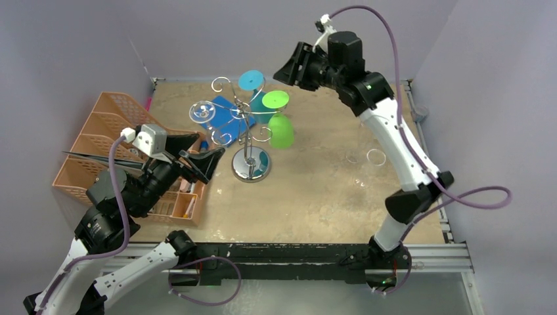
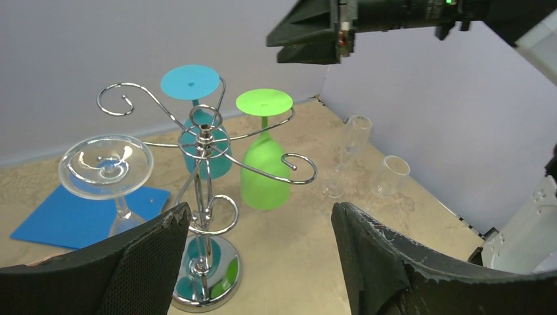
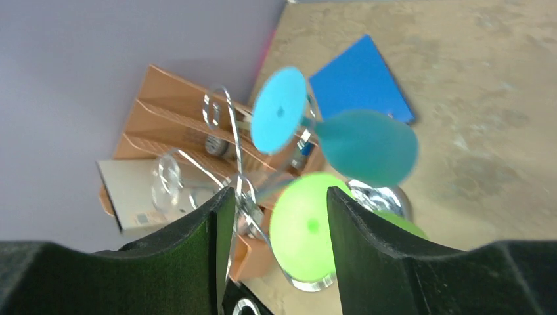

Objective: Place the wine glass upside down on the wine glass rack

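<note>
the wine glass rack (image 1: 249, 142) stood on its round shiny base near the middle of the table (image 1: 315, 193). the green wine glass (image 1: 281, 130) hung on it upside down, its foot resting on top of one of the rack's right-hand arms and its bowl hanging below. a blue wine glass (image 2: 213, 154) hung the same way at the back of the rack, and a clear wine glass (image 2: 105, 165) on the left. the right gripper (image 3: 279, 197) was above and just behind the green glass's foot, with its fingers apart and nothing between them. the left gripper (image 2: 259, 213) was just left of the rack, high up, with its fingers spread wide and holding nothing. a blue mat (image 1: 226, 113) lay behind the rack, and an orange desk organiser (image 1: 105, 131) sat at the left edge.
</note>
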Controlling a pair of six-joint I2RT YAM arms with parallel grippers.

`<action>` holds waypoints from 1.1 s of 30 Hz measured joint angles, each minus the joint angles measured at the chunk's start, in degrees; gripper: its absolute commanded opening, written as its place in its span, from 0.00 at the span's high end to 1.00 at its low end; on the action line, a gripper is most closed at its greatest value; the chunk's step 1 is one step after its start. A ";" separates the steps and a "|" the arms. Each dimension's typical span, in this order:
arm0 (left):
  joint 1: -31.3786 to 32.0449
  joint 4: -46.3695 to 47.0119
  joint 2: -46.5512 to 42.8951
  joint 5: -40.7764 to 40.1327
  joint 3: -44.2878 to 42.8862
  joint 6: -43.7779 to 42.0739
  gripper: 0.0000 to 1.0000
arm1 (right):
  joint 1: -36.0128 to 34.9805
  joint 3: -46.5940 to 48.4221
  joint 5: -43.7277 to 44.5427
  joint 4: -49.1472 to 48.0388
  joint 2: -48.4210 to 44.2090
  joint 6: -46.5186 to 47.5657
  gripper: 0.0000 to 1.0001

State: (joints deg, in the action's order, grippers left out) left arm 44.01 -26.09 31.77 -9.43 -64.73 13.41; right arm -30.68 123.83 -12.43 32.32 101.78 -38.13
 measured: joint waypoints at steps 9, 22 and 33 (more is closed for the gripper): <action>0.00 -1.38 0.00 0.04 0.02 0.55 0.04 | 0.07 -26.49 10.75 4.66 -23.56 8.37 0.41; 0.00 2.69 3.67 2.03 1.97 0.50 0.06 | 0.24 -40.17 34.21 25.66 -36.85 12.15 0.36; 0.00 2.95 7.06 3.10 1.95 0.59 0.05 | 9.62 -47.67 35.17 28.35 -33.44 14.62 0.49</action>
State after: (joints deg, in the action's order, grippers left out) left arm 44.01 -23.14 38.83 -6.33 -62.78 14.00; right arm -21.06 76.16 22.74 60.66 68.34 -23.51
